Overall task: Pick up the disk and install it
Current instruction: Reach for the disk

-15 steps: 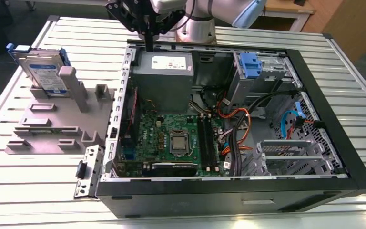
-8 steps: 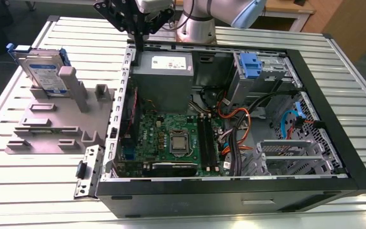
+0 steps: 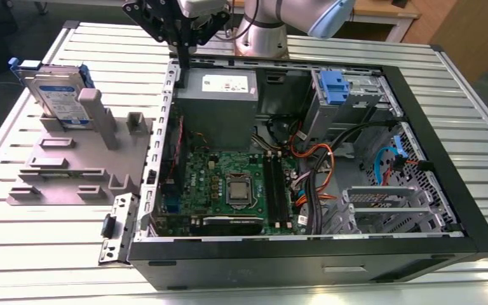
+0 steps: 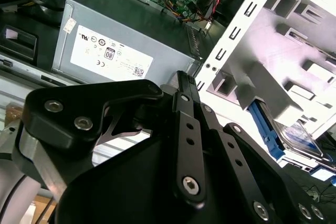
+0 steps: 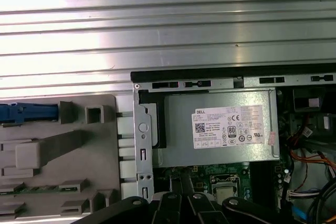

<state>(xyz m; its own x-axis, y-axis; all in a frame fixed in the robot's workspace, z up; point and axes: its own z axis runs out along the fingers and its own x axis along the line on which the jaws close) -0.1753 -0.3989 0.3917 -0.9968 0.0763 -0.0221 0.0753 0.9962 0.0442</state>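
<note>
My claw (image 3: 180, 47) is together and empty, above the computer case (image 3: 312, 260) corner. The disk (image 3: 58, 95) stands in the grey holder (image 3: 74, 165) on the tabletop (image 3: 49, 254), well apart. I judge that picking up is not yet begun; grasping needs the claw apart and aligned.

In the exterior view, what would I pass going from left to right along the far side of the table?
disk, standing upright → grey power box inside the open computer → blue bracket → black rim of the computer case
</note>
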